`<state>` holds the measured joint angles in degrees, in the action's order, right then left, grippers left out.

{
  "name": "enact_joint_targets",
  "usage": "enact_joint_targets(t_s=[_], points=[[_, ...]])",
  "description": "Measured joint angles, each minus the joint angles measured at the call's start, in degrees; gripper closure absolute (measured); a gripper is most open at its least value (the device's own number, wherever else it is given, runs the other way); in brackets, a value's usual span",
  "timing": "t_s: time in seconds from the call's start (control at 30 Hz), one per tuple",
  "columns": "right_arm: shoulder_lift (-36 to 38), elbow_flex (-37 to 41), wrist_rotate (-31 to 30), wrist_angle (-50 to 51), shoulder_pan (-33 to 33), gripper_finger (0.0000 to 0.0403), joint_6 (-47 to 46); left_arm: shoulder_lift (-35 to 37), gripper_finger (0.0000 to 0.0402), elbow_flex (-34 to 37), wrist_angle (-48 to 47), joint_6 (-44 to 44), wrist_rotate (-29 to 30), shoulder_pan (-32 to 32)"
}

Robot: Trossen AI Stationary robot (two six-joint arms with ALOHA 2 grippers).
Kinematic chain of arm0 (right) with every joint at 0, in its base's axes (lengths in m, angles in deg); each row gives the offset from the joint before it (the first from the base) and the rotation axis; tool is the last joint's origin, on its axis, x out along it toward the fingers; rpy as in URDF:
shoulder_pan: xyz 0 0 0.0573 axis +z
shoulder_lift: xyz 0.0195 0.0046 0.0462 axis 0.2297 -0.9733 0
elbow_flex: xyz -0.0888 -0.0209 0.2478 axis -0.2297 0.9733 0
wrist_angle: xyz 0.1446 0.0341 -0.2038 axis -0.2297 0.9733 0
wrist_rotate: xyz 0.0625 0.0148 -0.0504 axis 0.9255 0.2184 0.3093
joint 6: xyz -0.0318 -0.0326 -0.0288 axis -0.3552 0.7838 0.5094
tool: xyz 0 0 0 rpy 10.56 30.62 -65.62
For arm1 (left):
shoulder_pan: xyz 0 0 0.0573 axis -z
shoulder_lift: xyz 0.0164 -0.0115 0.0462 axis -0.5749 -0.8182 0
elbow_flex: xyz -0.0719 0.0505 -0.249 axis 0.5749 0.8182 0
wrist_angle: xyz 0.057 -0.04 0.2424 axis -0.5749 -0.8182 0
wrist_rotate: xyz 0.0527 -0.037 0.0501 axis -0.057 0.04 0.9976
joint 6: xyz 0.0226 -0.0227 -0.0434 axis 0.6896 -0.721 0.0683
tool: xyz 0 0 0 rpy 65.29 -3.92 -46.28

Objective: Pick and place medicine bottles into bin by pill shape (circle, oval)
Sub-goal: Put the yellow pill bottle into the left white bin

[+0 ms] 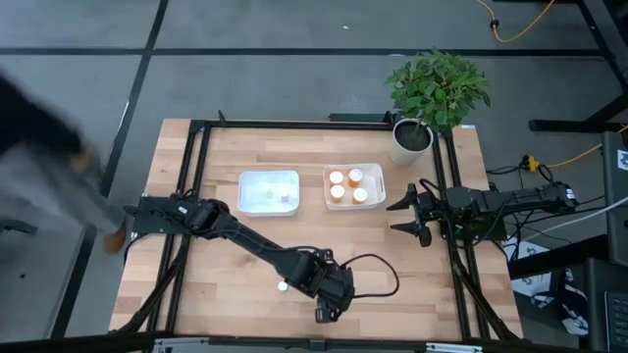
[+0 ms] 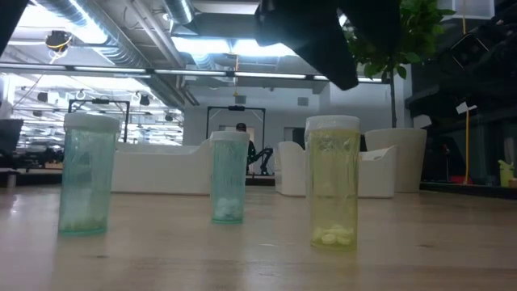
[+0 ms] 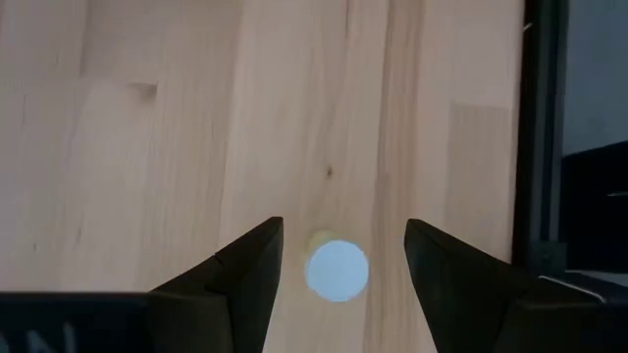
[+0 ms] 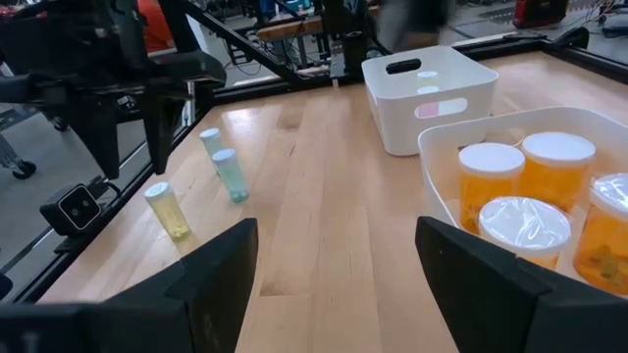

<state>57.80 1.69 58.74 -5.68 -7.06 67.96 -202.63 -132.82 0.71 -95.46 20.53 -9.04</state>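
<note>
Bottles (image 2: 332,182) stand upright on the counter (image 1: 432,265) — one yellow-green, two pale blue (image 2: 84,174). The left fingers (image 3: 340,270) hang partly open right over the yellow-green one; its white cap (image 3: 338,271) sits between them, not touched. A potted plant (image 1: 432,93) stands at the far corner. One white bin (image 1: 354,186) holds four orange bottles (image 4: 490,178) — the other bin (image 1: 268,192) holds small ones. The right fingers (image 4: 339,255) wait open near the orange bin, holding nothing.

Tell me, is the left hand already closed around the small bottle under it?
No. In the left wrist view the left hand is open, its fingers standing apart on either side of the bottle's white cap without touching it.
</note>
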Motion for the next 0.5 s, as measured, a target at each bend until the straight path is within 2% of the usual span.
enact_joint_targets(t_s=[0.5], points=[[0.00, 0.00, 0.00, 0.03, 0.00, 0.0124, -0.01, -2.31, 0.0194, 0.25, 0.13, -1.55, 0.38, 0.97]])
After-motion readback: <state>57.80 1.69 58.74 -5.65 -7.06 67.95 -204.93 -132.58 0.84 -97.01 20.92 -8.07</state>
